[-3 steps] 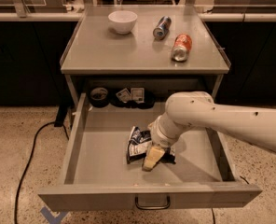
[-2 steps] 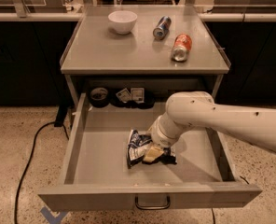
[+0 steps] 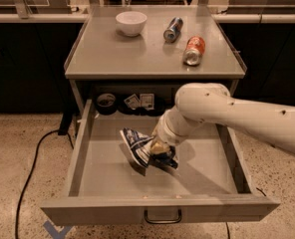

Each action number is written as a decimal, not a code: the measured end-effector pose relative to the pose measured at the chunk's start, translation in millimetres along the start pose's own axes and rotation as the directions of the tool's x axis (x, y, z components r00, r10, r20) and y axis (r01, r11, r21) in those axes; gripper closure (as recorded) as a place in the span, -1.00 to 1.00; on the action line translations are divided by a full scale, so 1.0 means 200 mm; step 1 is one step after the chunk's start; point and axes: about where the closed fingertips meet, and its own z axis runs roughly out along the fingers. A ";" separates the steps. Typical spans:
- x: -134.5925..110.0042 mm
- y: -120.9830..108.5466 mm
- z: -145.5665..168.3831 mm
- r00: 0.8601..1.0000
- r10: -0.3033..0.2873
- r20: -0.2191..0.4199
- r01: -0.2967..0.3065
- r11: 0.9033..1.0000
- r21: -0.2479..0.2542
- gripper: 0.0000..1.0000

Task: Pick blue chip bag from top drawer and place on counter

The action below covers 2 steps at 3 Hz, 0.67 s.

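Observation:
The blue chip bag (image 3: 140, 149), dark blue and white and wrinkled, is in the middle of the open top drawer (image 3: 80, 148). It is tilted and raised a little off the drawer floor, with its shadow under it. My gripper (image 3: 160, 148) reaches down into the drawer from the right on a white arm and is shut on the bag's right side. The drawer's dark loop handle (image 3: 162, 217) is on its front panel. The grey counter (image 3: 137, 56) lies right above and behind the drawer.
On the counter stand a white bowl (image 3: 131, 22), a blue-silver can (image 3: 173, 29) on its side and an orange can (image 3: 194, 50) on its side. A dark round container (image 3: 106, 102) and small packets (image 3: 140, 101) sit at the drawer's back. A black cable (image 3: 30, 168) runs along the floor on the left.
My gripper closed on the bag and raised it. The bag went from lying flat on the drawer floor to tilted up and shifted slightly left.

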 end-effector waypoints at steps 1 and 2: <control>-0.31 -0.11 -0.23 0.997 -0.058 0.047 0.056 0.998 0.028 1.00; -0.59 -0.20 -0.38 0.991 -0.117 0.070 0.116 0.993 0.028 1.00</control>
